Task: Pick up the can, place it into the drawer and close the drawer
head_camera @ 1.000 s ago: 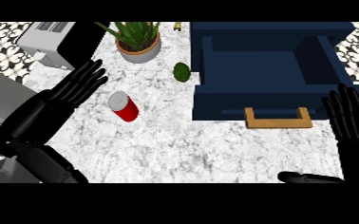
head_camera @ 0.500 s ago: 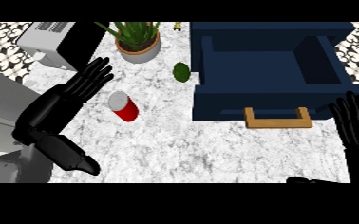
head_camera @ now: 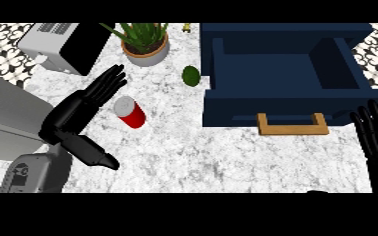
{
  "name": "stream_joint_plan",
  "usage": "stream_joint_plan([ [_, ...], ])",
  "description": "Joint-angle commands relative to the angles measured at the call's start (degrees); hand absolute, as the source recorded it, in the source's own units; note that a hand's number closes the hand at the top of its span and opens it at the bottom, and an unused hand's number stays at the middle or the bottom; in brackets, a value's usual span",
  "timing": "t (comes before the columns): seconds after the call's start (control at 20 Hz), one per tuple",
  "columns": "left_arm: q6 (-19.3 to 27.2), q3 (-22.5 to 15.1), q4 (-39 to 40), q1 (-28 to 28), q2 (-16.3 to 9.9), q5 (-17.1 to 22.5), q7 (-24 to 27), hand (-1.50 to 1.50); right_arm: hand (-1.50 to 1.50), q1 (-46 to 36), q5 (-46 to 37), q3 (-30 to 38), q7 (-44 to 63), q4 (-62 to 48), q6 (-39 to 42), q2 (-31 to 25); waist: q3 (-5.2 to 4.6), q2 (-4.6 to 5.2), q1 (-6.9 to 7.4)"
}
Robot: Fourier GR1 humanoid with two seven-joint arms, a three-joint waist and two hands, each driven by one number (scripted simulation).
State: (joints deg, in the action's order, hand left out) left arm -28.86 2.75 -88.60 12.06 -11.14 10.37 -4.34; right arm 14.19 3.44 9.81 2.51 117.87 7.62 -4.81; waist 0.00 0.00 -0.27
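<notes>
Head view looks down on a white marbled surface [head_camera: 221,150]. On the left side stands a red can [head_camera: 131,113] with a silver top, upright. The left hand [head_camera: 85,105] is black and sits just to the left of the can, very near it. Its fingers [head_camera: 111,80] are straight and spread apart, and they point toward the far side. The thumb [head_camera: 94,156] sticks out toward the near side. This hand holds nothing, and I cannot tell if it touches the can.

On the right side is a dark blue drawer [head_camera: 284,75]. It is pulled open, and its wooden handle [head_camera: 292,125] is on the near side. The can is well apart from the drawer, off to its left.

The right hand [head_camera: 367,130] shows only at the right edge, near the drawer's corner. Its fingers point up and are straight, with nothing in them.

At the far side stands a potted plant [head_camera: 145,45]. A small green round thing [head_camera: 191,75] lies between the plant and the drawer. A grey and black box [head_camera: 63,47] sits at the far left.
</notes>
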Motion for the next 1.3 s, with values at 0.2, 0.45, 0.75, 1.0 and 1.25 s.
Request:
stream_joint_plan([
  [0.2,1.4,0.7,8.2,2.4,1.0,-5.9,6.7,-1.50,-1.50,1.9,0.1,0.7,0.6,2.0,1.5,1.5,0.00,-0.03,0.00],
  [0.45,-0.6,1.9,14.4,0.4,-0.4,-7.9,14.1,-1.50,-1.50,1.3,1.2,2.6,-1.0,-0.2,3.9,0.0,0.00,-0.01,-0.01],
  [0.75,-0.3,4.3,27.3,7.1,-2.6,-11.3,20.8,-1.50,-1.50,-3.5,-0.1,2.8,1.2,-1.6,2.0,0.2,-0.02,0.07,-0.12],
  [1.0,-2.9,4.6,32.7,7.2,-4.4,-12.5,25.7,-1.50,-1.50,1.1,-3.1,0.1,-1.1,0.5,1.5,4.0,-0.01,0.03,-0.12],
  [1.25,0.2,4.7,41.2,9.3,-3.5,-16.0,32.1,-1.50,-1.50,-0.4,-0.2,2.9,-0.9,-0.3,3.8,1.7,-0.02,0.04,-0.21],
])
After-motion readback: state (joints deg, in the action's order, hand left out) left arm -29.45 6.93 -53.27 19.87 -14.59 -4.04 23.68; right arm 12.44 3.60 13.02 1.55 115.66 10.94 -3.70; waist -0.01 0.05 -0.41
